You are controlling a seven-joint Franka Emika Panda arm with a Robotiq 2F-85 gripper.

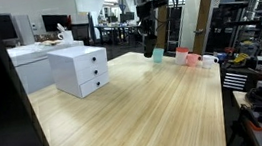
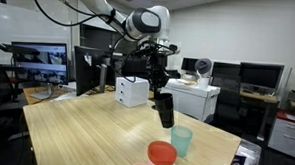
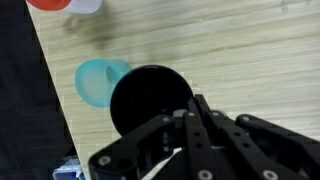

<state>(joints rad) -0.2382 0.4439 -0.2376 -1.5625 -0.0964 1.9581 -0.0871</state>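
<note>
Gripper (image 2: 162,93) jaws are closed on the black cup (image 2: 165,111), which hangs upright, clear of the table (image 2: 75,129). Teal cup (image 2: 181,141) stands upright just beside and below it, not touching.

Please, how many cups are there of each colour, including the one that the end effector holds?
Black cup, held in the end effector: 1
Teal cup: 1
Red or pink cups: 2
White cup: 1
Total: 5 cups
</note>
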